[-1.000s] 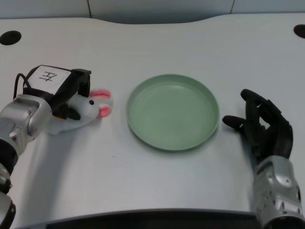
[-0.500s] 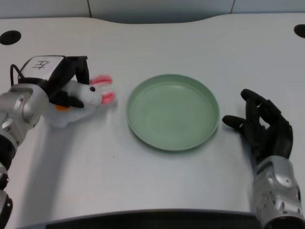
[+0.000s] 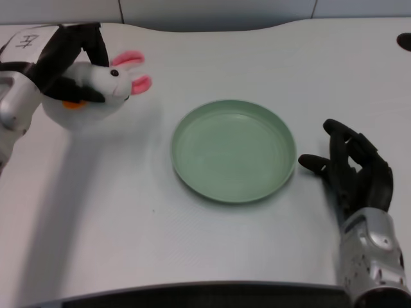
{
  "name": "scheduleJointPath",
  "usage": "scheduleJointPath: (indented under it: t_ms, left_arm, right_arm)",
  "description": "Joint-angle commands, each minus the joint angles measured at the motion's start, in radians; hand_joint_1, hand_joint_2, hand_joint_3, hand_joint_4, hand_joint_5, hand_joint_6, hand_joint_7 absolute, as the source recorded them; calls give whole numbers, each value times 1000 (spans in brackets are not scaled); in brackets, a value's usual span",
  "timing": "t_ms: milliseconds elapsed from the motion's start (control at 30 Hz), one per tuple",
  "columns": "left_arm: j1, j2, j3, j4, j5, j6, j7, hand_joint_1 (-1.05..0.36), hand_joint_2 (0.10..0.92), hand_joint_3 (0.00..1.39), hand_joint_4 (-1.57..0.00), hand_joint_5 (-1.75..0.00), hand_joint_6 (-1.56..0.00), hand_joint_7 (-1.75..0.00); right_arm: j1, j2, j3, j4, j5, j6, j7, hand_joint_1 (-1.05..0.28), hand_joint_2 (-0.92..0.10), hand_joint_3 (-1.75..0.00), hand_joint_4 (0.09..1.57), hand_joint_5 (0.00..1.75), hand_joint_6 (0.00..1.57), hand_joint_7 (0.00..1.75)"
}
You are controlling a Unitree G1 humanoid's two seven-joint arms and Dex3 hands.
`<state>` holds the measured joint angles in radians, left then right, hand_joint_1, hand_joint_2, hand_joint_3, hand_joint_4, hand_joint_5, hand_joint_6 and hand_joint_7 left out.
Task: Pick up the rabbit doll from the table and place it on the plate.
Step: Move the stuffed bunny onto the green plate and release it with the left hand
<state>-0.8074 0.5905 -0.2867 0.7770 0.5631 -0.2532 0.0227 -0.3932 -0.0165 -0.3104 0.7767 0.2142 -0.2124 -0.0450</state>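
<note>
Since earlier frame: left hand (image 3: 61, 54) w/ rabbit doll (image 3: 96, 86) risen off table, now far-left. Fingers wrapped round doll's body, ears pointing right. Plate (image 3: 232, 150) lies right + nearer; carry goes that way, then lower.

White label on left hand (image 3: 61, 58), handwriting illegible

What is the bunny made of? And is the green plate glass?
The rabbit doll looks like soft plush: fuzzy white body, pink felt-like ears. The plate looks like matte plastic rather than glass: opaque green with a dull sheen, though the picture can't settle it.
</note>
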Motion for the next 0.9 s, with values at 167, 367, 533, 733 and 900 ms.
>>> scheduleJointPath:
  t_ms: [167, 367, 533, 733, 900]
  left_arm:
    - [-25, -40, -17, -44, 14, -11, -19, -46, 836, 145, -786, -1746, -552, -1746]
    - [-98, -113, -67, 3, 45, -28, -34, -43, 848, 147, -787, -1746, -548, -1746]
    - [-159, -192, -124, 51, 106, 5, -13, -57, 842, 126, -768, -1746, -576, -1746]
    - [-204, -278, -163, 110, 134, 9, 7, -60, 864, 110, -756, -1746, -580, -1645]
    - [-233, -343, -200, 176, 153, 7, 34, -55, 874, 108, -816, -1746, -631, -1744]
  right_arm:
    - [-13, -4, 1, 18, -1, -4, -8, -298, -921, -282, 766, 997, 722, 456]
    - [-10, 0, 3, 25, -6, -23, -5, -307, -921, -266, 758, 1005, 711, 455]
    - [-6, 7, 3, 13, -5, -15, -13, -297, -921, -274, 750, 999, 706, 454]
    - [5, 17, 7, 1, -3, -27, -2, -311, -921, -266, 742, 1002, 698, 454]
    - [11, 20, 12, -12, -9, -18, -6, -308, -921, -267, 728, 997, 699, 459]
